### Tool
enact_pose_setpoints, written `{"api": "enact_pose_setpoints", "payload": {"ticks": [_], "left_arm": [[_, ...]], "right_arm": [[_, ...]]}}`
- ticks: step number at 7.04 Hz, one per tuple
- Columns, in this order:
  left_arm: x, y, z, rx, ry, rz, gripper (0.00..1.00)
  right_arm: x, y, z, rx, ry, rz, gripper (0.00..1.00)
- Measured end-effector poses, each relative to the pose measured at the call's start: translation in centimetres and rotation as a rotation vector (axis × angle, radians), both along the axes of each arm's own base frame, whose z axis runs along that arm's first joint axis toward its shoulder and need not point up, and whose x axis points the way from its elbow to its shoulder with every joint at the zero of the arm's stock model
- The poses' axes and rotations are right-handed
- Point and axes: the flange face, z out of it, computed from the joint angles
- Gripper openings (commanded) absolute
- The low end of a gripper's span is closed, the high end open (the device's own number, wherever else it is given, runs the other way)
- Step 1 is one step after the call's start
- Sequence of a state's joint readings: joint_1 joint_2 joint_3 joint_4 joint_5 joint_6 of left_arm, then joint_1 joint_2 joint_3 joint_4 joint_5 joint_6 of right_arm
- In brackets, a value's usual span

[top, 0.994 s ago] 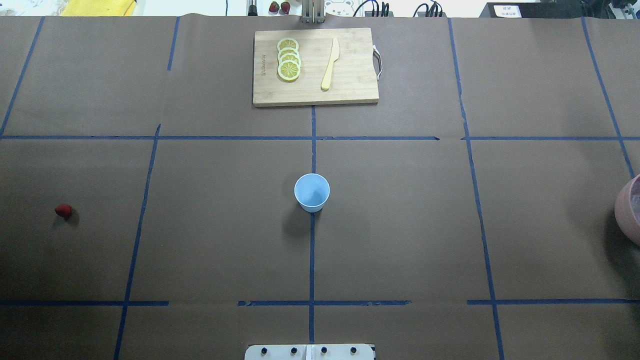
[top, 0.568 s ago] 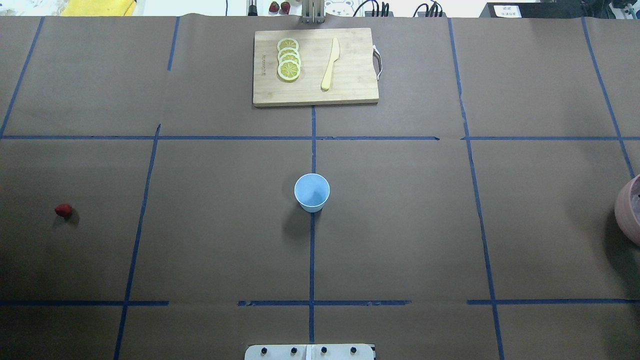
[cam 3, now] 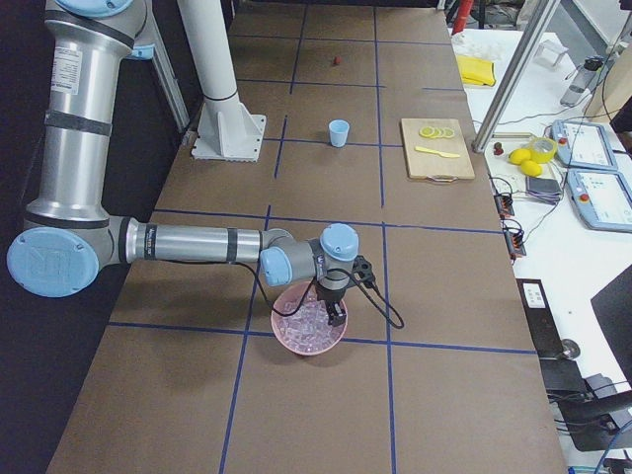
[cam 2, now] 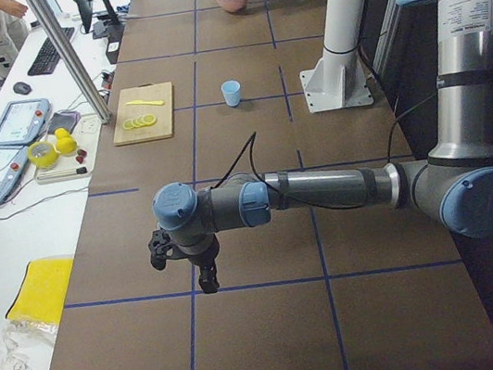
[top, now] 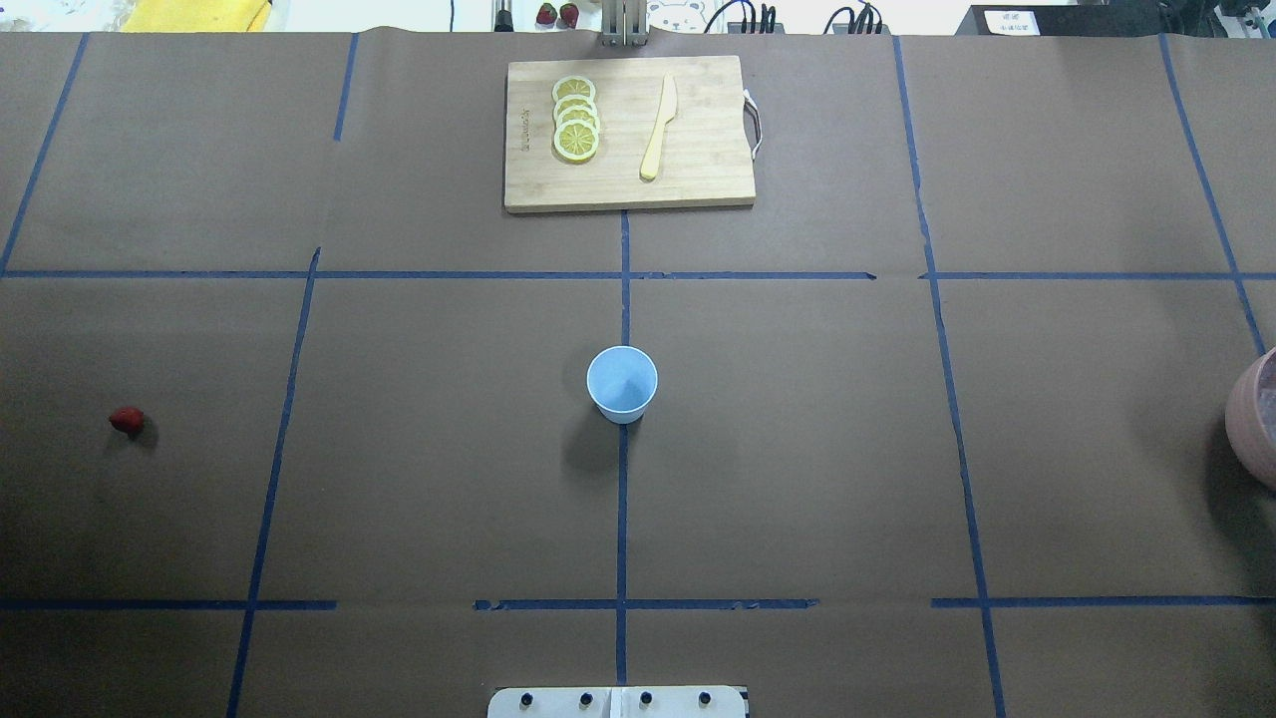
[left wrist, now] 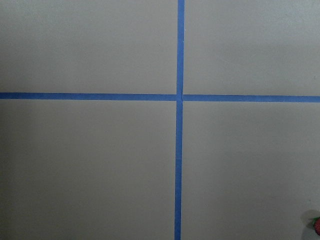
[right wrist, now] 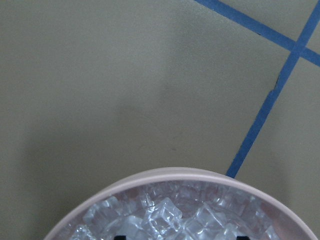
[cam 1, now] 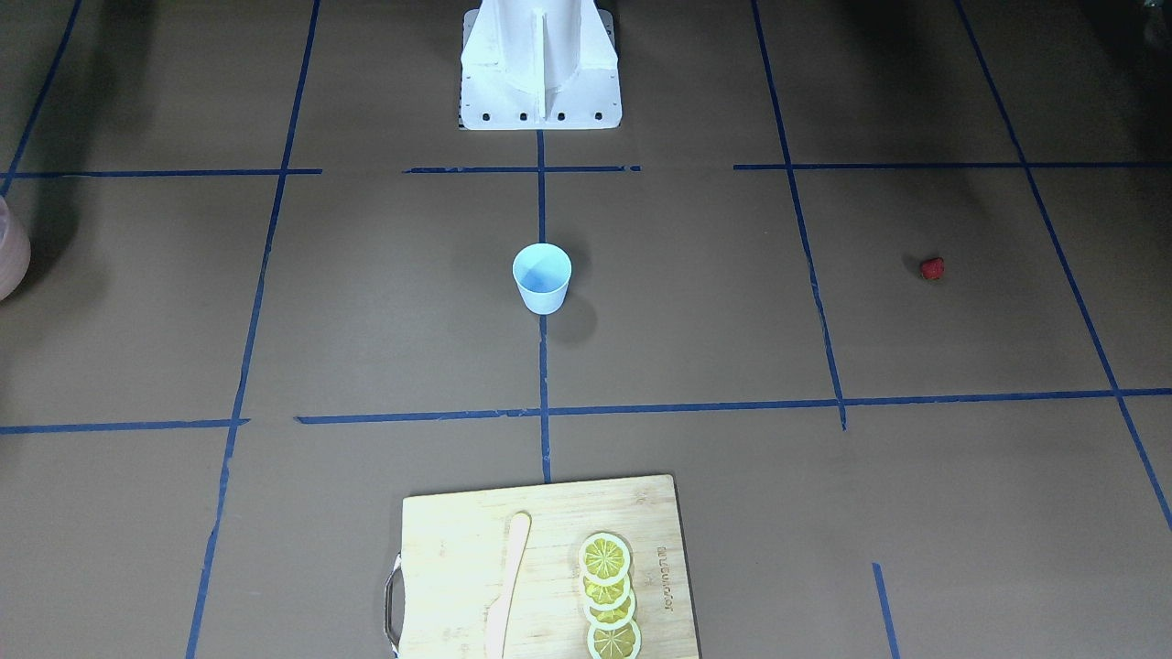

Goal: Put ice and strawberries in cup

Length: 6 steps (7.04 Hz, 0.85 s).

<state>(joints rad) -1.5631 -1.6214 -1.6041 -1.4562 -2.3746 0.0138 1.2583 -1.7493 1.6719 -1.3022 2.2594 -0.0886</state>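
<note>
The light-blue cup stands upright at the table's middle, also in the front view. One red strawberry lies far to the left; its edge shows in the left wrist view. Ice cubes fill a pink bowl at the far right. My right gripper hangs over that bowl; two dark tips at the right wrist view's bottom edge stand apart. My left gripper hovers over bare table near the strawberry; I cannot tell whether it is open or shut.
A wooden cutting board with lemon slices and a pale knife lies at the table's far side. The robot's white base stands at the near middle. Blue tape lines cross the brown table.
</note>
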Motion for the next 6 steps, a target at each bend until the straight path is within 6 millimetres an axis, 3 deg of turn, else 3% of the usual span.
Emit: {"api": "enact_pose_setpoints", "payload": {"ticks": [1, 3, 6], "left_arm": [[0.0, 0.0, -0.1, 0.001, 0.000, 0.000, 1.00], [0.0, 0.0, -0.1, 0.002, 0.000, 0.000, 1.00], [0.0, 0.0, -0.1, 0.003, 0.000, -0.001, 1.00]], "right_arm": [[0.0, 0.0, 0.0, 0.000, 0.001, 0.001, 0.31], [0.4, 0.5, 0.4, -0.006, 0.007, 0.003, 0.05], [1.3, 0.6, 0.6, -0.009, 0.007, 0.022, 0.03]]}}
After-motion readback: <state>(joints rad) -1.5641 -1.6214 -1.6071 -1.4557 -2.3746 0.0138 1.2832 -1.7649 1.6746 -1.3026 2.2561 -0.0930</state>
